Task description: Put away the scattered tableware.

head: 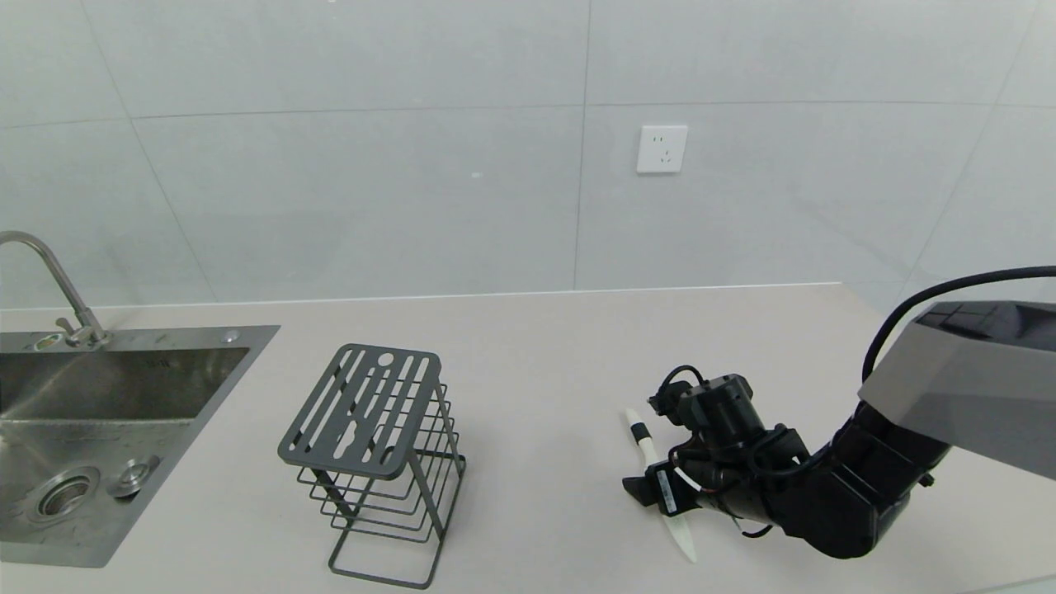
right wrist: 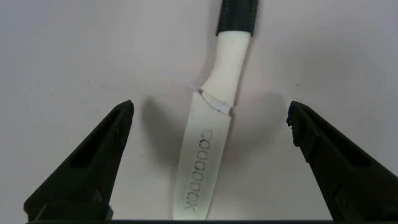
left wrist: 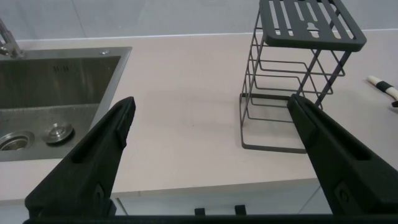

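While the left gripper [left wrist: 211,102] hangs wide open and empty by the front edge of the counter [head: 536,371], near the sink [head: 247,346], the rack [head: 363,412] stands mid-counter. Toward the right edge lies the white knife [head: 645,448]. The right gripper [right wrist: 211,107] sits low over it, jaws wide apart, probably not touching it. If they close off-center, the thin knife could spin or slip away.
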